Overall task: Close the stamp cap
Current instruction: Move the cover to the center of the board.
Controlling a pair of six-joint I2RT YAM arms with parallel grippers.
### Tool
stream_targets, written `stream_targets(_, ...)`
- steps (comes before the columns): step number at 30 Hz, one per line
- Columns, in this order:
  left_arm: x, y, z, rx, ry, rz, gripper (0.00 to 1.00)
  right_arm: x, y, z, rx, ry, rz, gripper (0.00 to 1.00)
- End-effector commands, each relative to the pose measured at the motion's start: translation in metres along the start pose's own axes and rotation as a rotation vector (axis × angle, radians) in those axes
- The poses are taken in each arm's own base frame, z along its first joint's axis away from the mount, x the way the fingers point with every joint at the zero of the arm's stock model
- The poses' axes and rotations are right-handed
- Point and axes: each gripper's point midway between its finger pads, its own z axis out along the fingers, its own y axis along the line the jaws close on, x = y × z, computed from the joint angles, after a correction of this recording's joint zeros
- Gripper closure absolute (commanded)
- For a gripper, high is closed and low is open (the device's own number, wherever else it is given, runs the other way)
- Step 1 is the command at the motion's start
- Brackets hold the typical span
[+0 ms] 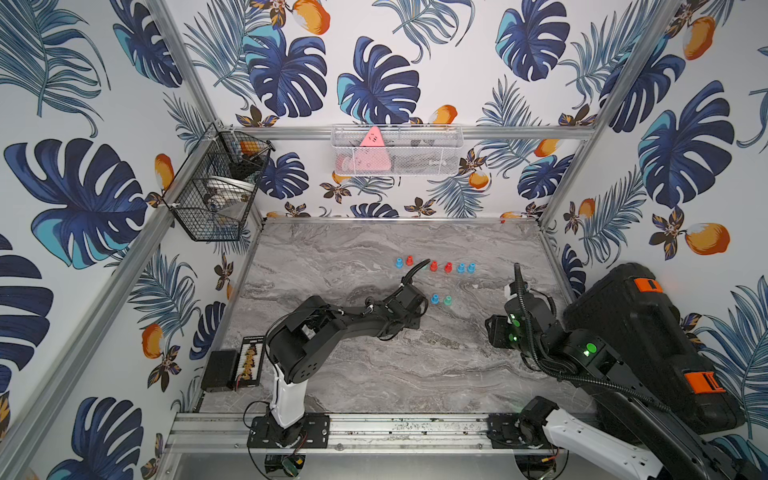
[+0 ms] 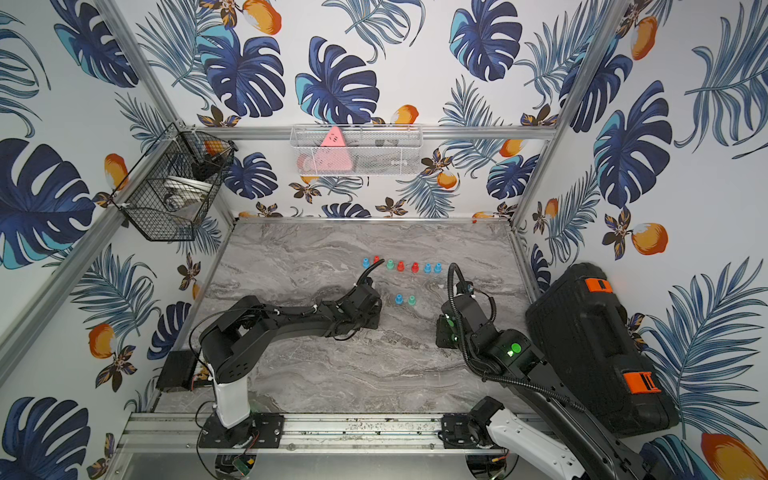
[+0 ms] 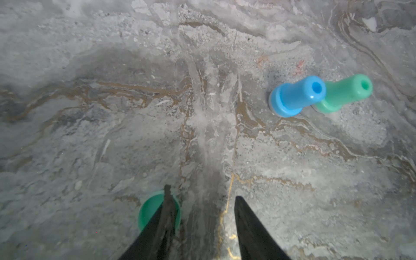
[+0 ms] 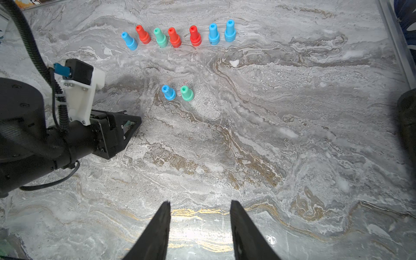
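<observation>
- The left claw [image 3: 201,194] is low over the gray marble table [image 3: 90,112]. Its two fingers stand apart with bare table between them, and it holds nothing.
- The green stamp cap [image 3: 148,211] lies on the table. One finger tip is in front of it, and I cannot tell if they touch.
- A blue stamp [image 3: 292,99] and a green stamp [image 3: 344,93] stand just beside each other, near the cap but apart from it.
- The right claw [image 4: 200,204] hangs over bare table. Its fingers are apart too, and it holds nothing.
- Seven more stamps [image 4: 174,38] stand in a row farther back.
</observation>
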Motion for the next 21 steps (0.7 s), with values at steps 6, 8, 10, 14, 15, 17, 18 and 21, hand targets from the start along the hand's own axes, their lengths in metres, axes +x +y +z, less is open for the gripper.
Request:
stream_targets(6,-0.007,-0.009,-0.023,0.001,0.014,0.047,0.50,-0.001,-0.004,-0.001,0.023,-0.005,0.011,0.54)
stream_targets(8,-0.011,-0.011,-0.031,0.004,0.004,0.058,0.50,-0.001,-0.004,-0.001,0.027,-0.002,0.009,0.54)
stream_targets(10,-0.014,-0.013,-0.038,0.010,-0.002,0.067,0.50,-0.001,-0.005,0.000,0.034,0.002,0.010,0.54)
stream_targets(14,-0.016,-0.015,-0.055,0.023,-0.011,0.084,0.50,-0.001,-0.006,0.000,0.041,0.003,0.013,0.54)
stream_targets(15,-0.017,-0.015,-0.061,0.027,-0.014,0.088,0.50,-0.001,-0.006,0.000,0.043,0.001,0.014,0.54)
stream_targets(17,-0.017,-0.014,-0.072,0.037,-0.024,0.092,0.50,-0.001,-0.006,0.000,0.048,0.003,0.015,0.54)
stream_targets(18,-0.017,-0.012,-0.079,0.040,-0.028,0.094,0.50,0.000,-0.007,0.001,0.051,0.007,0.014,0.54)
stream_targets(21,-0.017,-0.007,-0.102,0.053,-0.046,0.101,0.50,0.000,-0.007,0.001,0.056,0.011,0.013,0.54)
